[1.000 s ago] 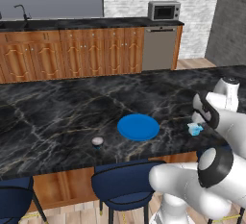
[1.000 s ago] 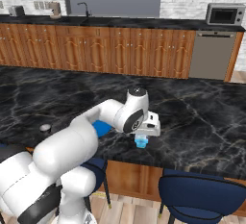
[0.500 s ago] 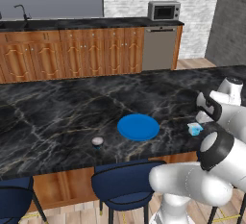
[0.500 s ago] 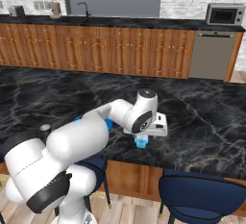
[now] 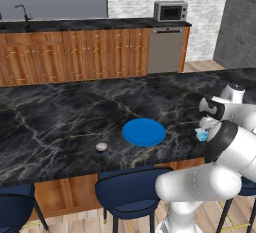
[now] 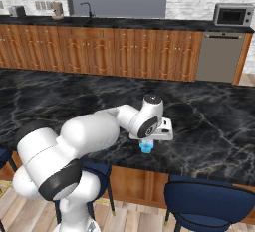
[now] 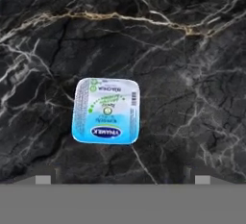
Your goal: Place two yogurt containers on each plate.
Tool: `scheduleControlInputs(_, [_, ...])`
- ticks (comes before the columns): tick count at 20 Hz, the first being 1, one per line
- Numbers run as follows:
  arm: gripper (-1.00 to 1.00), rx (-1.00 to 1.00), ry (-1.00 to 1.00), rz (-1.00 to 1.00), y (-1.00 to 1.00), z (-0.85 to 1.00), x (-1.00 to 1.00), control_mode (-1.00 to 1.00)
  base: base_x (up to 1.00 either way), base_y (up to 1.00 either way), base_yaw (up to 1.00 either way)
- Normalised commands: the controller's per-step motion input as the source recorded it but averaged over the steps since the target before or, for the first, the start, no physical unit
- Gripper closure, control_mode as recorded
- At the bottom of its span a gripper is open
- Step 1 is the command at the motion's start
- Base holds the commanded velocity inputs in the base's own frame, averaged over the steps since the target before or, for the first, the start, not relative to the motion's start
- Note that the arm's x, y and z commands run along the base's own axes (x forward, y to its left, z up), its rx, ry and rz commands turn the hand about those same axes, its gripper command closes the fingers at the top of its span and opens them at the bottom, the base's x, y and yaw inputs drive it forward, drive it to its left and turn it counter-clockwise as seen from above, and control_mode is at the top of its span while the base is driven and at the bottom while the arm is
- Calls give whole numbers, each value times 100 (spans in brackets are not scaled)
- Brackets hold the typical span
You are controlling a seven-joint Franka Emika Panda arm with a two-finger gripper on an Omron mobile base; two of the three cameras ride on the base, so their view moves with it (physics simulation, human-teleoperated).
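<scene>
We are looking down along the gripper [image 7: 123, 180] at a yogurt container [image 7: 106, 111] sitting upright on the black marble counter [image 7: 192, 98], its pale square lid facing us. The lid is carrying green print across its upper half and a dark blue oval logo with white lettering near its lower edge; the words are too blurred for us to read. The two finger tips [image 7: 43, 180] are showing far apart at the bottom of the hand view, one on each side of the cup and clear of it, so the gripper is standing wide open with nothing in its hold.

From the right base view we are seeing the hand [image 6: 154, 131] hanging directly over that light-blue cup [image 6: 146, 147], which is resting near the counter's front edge [image 6: 199, 169]. In the left base view the same cup [image 5: 201, 135] is sitting toward the counter's right end, beneath the hand [image 5: 212, 114]. The bright blue plate [image 5: 144, 132] is lying bare near the front edge, well apart to the cup's left. A second small container [image 5: 101, 147] with a pale top is standing near the plate's left side, close to the front edge. A microwave [image 5: 170, 11] is sitting on the back counter.
</scene>
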Motion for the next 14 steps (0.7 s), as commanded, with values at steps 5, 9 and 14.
scheduleControlInputs(5, [-100, 0, 0, 0, 14, -32, 26, -100, 0, 0, 0])
scheduleControlInputs(9, [-100, 0, 0, 0, 16, -9, 23, -100, 0, 0, 0])
scheduleControlInputs(14, [-100, 0, 1, 0, 2, -5, 28, -100, 0, 0, 0])
